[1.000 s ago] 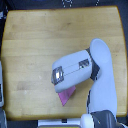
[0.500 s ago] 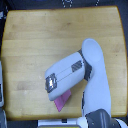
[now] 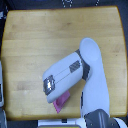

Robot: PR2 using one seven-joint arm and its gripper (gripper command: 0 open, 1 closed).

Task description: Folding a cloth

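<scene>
On the wooden table (image 3: pixel 35 45), seen from above in the exterior view, the white arm (image 3: pixel 92 85) reaches in from the bottom edge and bends toward the view's left, ending in the gripper (image 3: pixel 50 86) over the lower middle of the tabletop. No brand, label or readable writing shows anywhere; the picture is too blurred for small print. The table is light yellow-brown wood with a faint grain, rectangular with rounded corners, and dark floor shows around its rim. The arm has smooth, rounded white shells with a dark grey joint band between its two segments. The forward segment carries a grey line along its length and a small dark patterned patch at its tip.

The cloth (image 3: pixel 61 102) is a thin pink-magenta sheet, plain in colour. Only a small wedge of it shows, just below the arm's forward end, near the table's bottom edge; the rest is hidden under the arm. The visible piece narrows to a point aimed down and toward the view's left. Its full outline and long axis cannot be told.

The fingers are not distinguishable, so whether the gripper is parted, closed or pinching the cloth cannot be told.
</scene>
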